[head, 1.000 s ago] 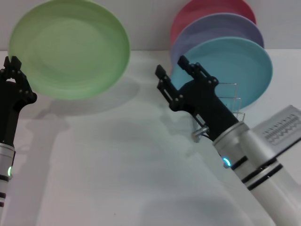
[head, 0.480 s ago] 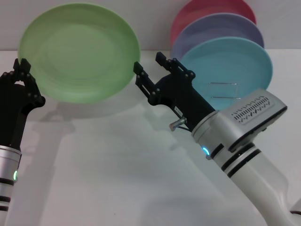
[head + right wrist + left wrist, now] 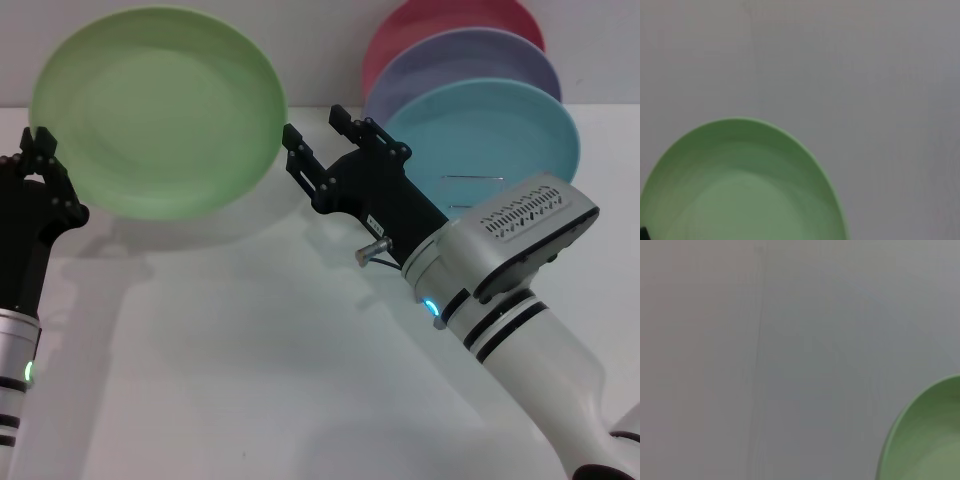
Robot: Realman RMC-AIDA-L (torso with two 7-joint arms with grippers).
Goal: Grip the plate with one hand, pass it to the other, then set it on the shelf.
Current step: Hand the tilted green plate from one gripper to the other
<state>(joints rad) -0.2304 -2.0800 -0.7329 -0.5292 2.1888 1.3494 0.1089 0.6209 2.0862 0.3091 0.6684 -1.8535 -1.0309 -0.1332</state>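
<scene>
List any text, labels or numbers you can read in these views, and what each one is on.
None can be read.
Right gripper: a small pale label on its black body, too small to read.
Green plate, blue plate, lavender plate and red plate: plain, no markings.
Left gripper: no lettering visible.

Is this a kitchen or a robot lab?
Probably a robot test bench, not a real kitchen. A bare white table meets a plain wall. The left gripper holds up a green plate, the right gripper reaches toward it, and other plates stand in a wire rack.
</scene>
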